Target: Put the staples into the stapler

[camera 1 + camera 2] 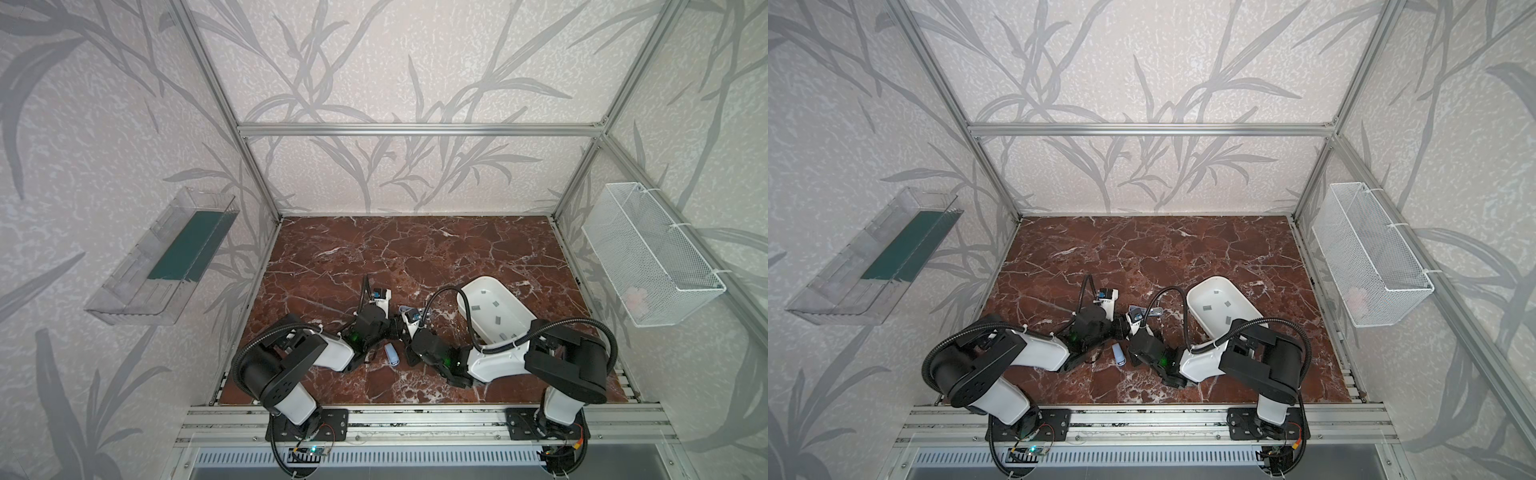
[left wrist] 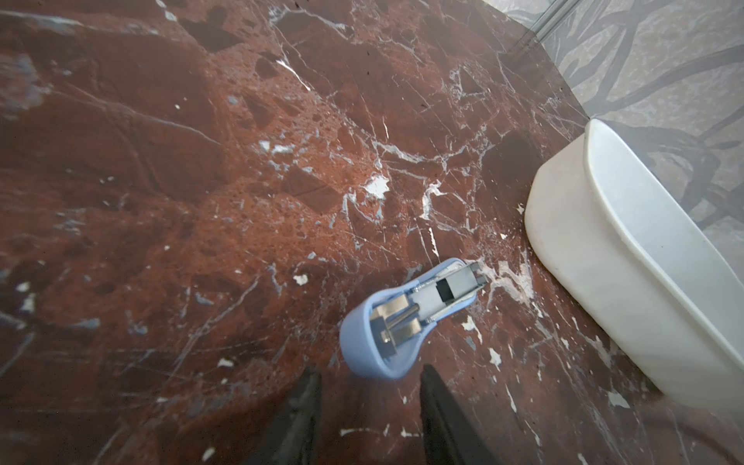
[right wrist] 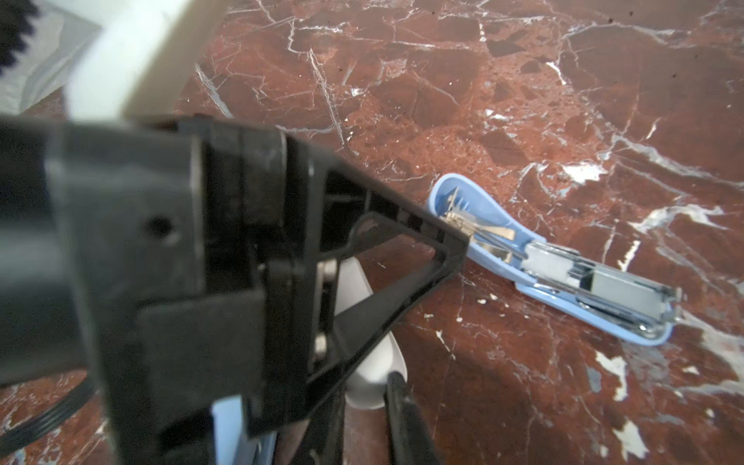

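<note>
Pls watch the light blue plastic stapler [image 2: 410,318]: it lies opened flat on the red-brown marble table [image 2: 201,181], metal channel upward, near the white oval plastic tub [image 2: 563,241] but not touching it. The left gripper [image 2: 372,378] has its jaws only narrowly apart and holds nothing, w/ the rounded end of the stapler right at its tips. The right gripper [image 1: 405,322] is nearly closed, though in the right wrist view the left gripper covers part of it. The staples [image 1: 484,293], small flat grey metal strips, lie in the tub. A grey block sits at the front of the channel, maybe one strip already in, but I cannot tell. Risks, in my judgement: the stapler is light and free on smooth stone, so a push from the left tips can slide or turn it against the tub. Both grippers are very near each other, so they can collide. If you fold the lid fast, a loose strip can jump out.
</note>
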{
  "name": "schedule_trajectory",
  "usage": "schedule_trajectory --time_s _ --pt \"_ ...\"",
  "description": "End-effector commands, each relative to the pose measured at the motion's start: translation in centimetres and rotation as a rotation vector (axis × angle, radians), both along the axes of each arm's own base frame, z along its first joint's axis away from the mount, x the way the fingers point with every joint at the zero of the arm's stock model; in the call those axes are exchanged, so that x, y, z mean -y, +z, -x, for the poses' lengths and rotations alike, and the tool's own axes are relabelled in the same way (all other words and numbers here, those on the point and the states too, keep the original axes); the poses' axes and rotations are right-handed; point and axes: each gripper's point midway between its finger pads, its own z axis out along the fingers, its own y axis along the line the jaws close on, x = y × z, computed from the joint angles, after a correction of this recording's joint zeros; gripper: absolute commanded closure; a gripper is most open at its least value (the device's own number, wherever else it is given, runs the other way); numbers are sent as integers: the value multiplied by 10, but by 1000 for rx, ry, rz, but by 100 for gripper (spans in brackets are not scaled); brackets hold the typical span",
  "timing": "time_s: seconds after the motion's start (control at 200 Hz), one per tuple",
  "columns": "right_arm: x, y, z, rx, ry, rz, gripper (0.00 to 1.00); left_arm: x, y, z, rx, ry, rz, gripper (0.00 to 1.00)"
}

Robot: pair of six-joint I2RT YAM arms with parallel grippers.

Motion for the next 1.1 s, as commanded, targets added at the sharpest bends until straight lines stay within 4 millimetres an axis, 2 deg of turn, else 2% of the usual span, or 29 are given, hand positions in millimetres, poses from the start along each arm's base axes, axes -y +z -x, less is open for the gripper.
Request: schedule_trajectory --time_s 0.0,0.165,0.24,0.43,0.52,0.55,0.565,0.61,0.805,0.995,1.1 --pt "18 -56 20 -103 30 144 81 6 -26 23 -41 -67 -27 59" --pt "23 -75 28 -124 35 164 83 3 -41 25 -45 -62 -37 60" --pt "24 -72 31 -114 48 140 83 4 -46 25 -52 -62 -39 60" --pt "23 -35 28 -39 60 77 81 6 -39 20 -35 -58 -41 60" --pt "28 -17 25 -2 52 71 79 5 -30 18 -18 -58 -46 58" --pt "31 -17 24 2 43 82 79 5 -27 18 -17 -55 -54 58" --pt "30 -6 22 15 37 61 79 5 -24 17 -13 -55 -57 57" --pt "32 1 21 29 26 55 79 4 -19 14 -15 -49 -74 57" --pt "35 31 16 88 15 21 78 3 3 4 -12 -29 -103 44" --pt "27 46 1 110 -19 5 78 -7 16 -7 -24 15 -80 44" --pt "22 47 -7 108 -28 5 78 -29 18 -13 -41 99 -55 44"
